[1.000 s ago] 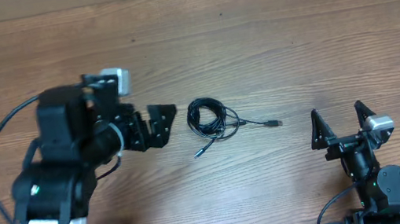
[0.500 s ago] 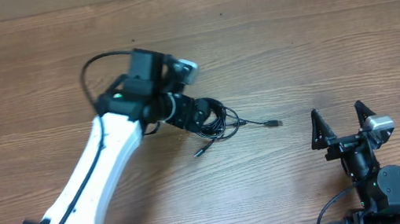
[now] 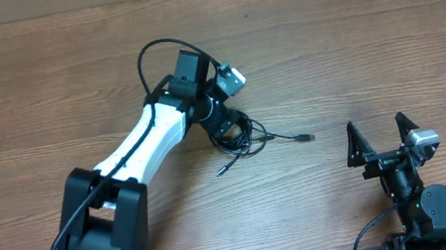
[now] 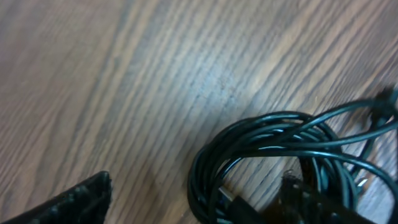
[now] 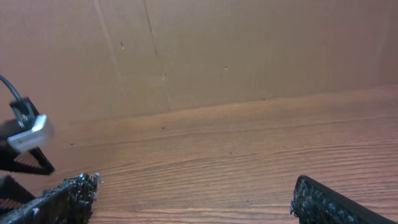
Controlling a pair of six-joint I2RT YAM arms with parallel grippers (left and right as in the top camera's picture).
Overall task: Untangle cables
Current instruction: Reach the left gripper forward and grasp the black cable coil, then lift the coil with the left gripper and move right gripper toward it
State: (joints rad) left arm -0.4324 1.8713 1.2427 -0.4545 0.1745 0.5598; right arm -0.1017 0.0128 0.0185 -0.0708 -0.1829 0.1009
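The coiled bundle of thin black cables (image 4: 267,137) lies midway across the wooden table (image 3: 65,78), directly under the left arm's black two-finger gripper (image 3: 224,129), whose jaws stand apart and seem to straddle the coil's edge, though the wrist view is blurred. Its loose silver-tipped tail (image 3: 300,138) runs rightward, toward the right arm's black gripper (image 3: 374,124), which sits with jaws spread wide, empty and well apart

Black cables (image 3: 238,134) (glossy); brown wood-grain table (image 3: 370,41); white-and-black left arm (image 3: 144,143).
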